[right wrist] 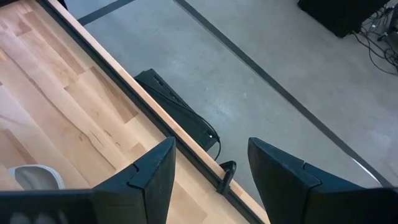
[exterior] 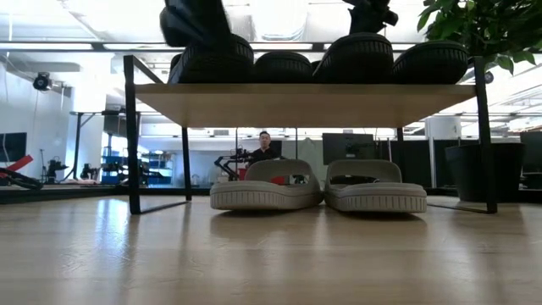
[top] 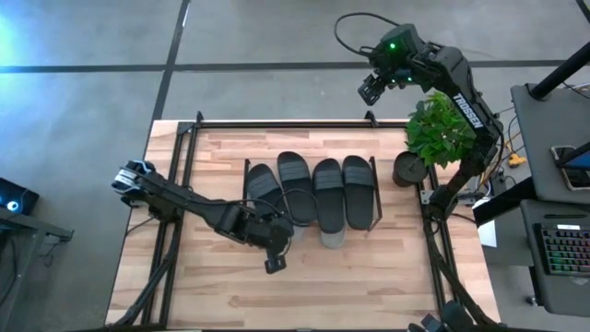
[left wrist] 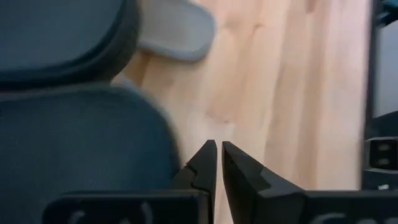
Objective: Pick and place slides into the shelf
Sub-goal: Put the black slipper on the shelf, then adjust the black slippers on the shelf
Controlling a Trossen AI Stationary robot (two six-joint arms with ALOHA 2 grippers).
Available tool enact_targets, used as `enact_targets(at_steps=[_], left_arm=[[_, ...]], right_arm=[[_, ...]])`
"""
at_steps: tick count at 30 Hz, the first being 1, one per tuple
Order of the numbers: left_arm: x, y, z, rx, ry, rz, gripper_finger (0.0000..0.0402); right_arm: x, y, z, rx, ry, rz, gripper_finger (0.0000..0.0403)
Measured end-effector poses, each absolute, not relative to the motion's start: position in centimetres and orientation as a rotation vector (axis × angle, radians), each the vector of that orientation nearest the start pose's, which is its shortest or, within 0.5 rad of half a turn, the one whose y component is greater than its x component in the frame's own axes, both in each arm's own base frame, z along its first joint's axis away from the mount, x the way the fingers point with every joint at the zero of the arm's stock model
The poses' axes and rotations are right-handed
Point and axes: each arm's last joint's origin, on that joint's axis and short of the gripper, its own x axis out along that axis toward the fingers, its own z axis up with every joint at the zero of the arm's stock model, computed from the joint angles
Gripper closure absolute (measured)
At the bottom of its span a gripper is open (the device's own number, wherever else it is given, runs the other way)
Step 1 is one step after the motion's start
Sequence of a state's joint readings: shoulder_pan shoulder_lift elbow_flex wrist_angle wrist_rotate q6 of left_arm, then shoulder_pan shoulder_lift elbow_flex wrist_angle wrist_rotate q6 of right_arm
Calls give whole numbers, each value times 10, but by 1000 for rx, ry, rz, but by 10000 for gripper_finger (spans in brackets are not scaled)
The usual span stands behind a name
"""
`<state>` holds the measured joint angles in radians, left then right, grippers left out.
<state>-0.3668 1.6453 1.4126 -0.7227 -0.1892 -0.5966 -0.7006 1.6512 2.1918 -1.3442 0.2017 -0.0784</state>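
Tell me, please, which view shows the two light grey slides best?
The low view: both light grey slides sit side by side under the shelf, fully visible. The high view shows only their tips past the dark slides; each wrist view shows a sliver.

left gripper (left wrist: pixel 219 163) closed, right gripper (right wrist: pixel 208 163) open

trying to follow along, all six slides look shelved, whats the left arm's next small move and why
Probably lift the left gripper clear and back away: its fingers are shut on nothing, four dark slides sit on the shelf top, two light grey slides underneath.
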Motion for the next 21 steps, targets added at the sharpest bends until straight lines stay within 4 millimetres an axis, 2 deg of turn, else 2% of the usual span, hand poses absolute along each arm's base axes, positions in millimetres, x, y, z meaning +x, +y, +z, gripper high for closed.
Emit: enact_targets(at_steps=[8,13,18,21], left_arm=[[309,-108,289,-216,1038,296,391],[295,-104,292,-245,1108,354,391],[287,-104,313,-287,1038,313,391],[282,-101,329,-308,987,297,391]], right_arm=[[215,-189,475,137,843,-818,209],[215,-189,475,137,843,-818,209],[215,-189,474,139,844,-818,209],[216,-187,473,203,828,-782,209]])
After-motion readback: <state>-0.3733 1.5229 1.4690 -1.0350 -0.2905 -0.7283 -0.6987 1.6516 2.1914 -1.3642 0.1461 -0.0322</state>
